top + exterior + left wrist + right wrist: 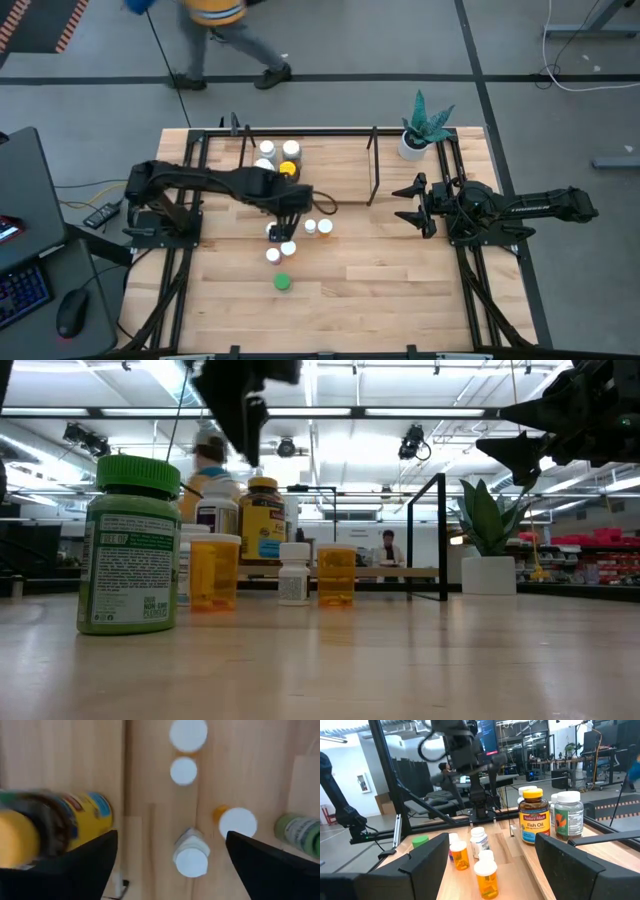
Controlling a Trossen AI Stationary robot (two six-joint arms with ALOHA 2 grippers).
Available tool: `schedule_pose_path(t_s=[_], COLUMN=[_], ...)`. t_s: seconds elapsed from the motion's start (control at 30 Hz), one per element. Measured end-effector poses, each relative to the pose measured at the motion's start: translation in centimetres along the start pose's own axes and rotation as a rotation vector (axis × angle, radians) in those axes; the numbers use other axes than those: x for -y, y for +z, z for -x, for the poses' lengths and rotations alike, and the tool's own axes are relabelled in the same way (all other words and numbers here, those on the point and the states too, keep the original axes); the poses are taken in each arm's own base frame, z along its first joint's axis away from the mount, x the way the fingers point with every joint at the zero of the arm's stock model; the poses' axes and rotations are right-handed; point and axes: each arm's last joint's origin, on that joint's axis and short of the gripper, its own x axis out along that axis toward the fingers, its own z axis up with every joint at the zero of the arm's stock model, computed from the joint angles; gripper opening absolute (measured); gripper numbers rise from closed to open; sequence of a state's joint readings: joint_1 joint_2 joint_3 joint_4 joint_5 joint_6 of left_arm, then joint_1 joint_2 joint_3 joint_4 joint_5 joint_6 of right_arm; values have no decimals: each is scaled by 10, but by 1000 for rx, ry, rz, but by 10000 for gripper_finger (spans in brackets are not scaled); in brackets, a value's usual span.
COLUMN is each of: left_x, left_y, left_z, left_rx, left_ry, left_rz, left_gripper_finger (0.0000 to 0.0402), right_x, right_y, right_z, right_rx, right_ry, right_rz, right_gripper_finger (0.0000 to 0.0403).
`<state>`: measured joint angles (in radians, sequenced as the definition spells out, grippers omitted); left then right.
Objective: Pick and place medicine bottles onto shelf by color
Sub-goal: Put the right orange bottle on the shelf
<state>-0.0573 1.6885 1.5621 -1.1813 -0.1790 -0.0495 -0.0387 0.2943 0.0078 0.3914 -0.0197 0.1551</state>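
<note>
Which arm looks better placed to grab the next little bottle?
Probably the left: its open gripper hangs right above a small white bottle among the loose ones, while the right gripper waits off to the side.

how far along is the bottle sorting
Partly done: several bottles, including the yellow-capped Fish Oil bottle, already stand on the shelf. The left tool hovers open and empty above the small white bottle. The green bottle and orange ones wait on the table. The right tool idles.

Yellow-capped bottle (45,832) blurred (label unreadable), cut off at edge.
</note>
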Motion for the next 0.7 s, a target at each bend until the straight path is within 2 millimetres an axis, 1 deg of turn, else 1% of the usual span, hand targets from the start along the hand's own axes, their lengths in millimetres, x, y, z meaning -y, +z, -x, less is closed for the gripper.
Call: schedule_pose_path(t_s=[0.07, 0.17, 0.33, 0.5, 0.7], left_x=[1, 6, 23, 33, 33], left_y=[-11, -28, -53, -69, -86], left_z=[-6, -9, -14, -17, -19], left_rx=[8, 31, 25, 59, 156], left_ry=[-6, -34, -44, -5, -5], left_rz=[31, 81, 91, 84, 74], left_gripper_finger=[360, 345, 329, 320, 309], right_x=[0, 0, 0, 0, 0], right_y=[0, 0, 0, 0, 0], right_z=[0, 0, 0, 0, 0], right_rx=[1, 2, 4, 4, 4], right_ry=[0, 0, 1, 1, 1], right_rz=[0, 0, 0, 0, 0], right_gripper_finger=[303, 303, 303, 303, 303])
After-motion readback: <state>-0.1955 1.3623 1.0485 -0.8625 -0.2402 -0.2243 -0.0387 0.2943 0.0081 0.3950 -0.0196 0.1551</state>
